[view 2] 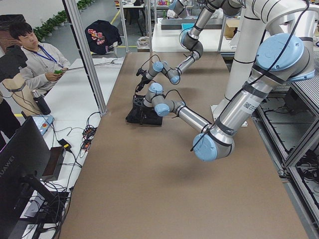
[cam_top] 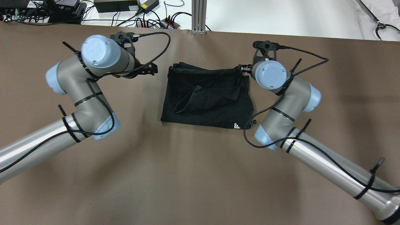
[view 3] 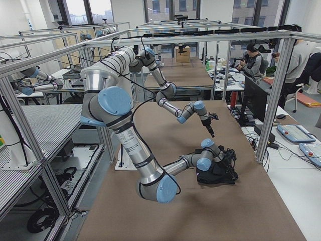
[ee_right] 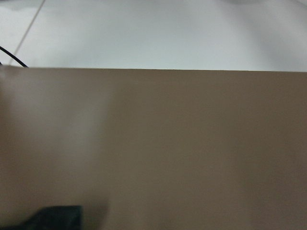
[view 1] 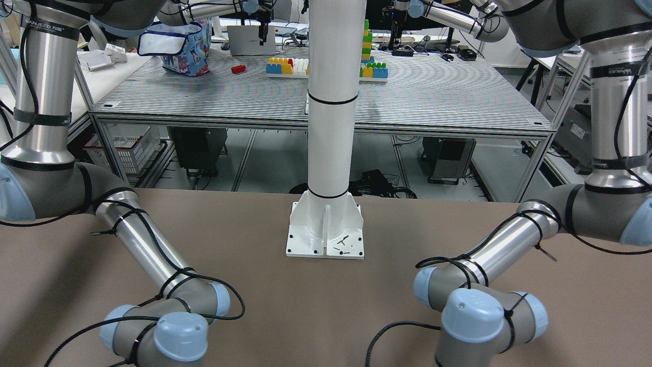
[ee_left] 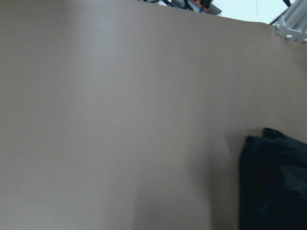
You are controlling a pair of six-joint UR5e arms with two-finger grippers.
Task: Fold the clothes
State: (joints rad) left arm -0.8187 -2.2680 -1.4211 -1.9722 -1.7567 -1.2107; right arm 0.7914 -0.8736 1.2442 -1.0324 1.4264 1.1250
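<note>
We see a black garment (cam_top: 207,97) lying flat on the brown surface (cam_top: 187,175), between the two arms. It is folded into a rough rectangle, with a loose flap turned over across its middle. A small white logo (cam_top: 237,126) sits at the garment's corner nearest the robot, on the right arm's side.

The left hand (cam_top: 149,68) hangs just beside the garment's far corner on the left arm's side, apart from the cloth, with bare surface showing between them. We cannot tell whether its fingers are spread or pressed together. In the left wrist view only that corner of the garment shows at the lower right edge, and no fingers.

The right hand (cam_top: 244,69) is at the garment's other far corner, mostly hidden under its own wrist. We cannot tell whether it pinches the cloth or only meets it.

Beyond the garment, past the surface's far edge, stand a metal post (cam_top: 199,15) and a tangle of cables (cam_top: 156,20).
</note>
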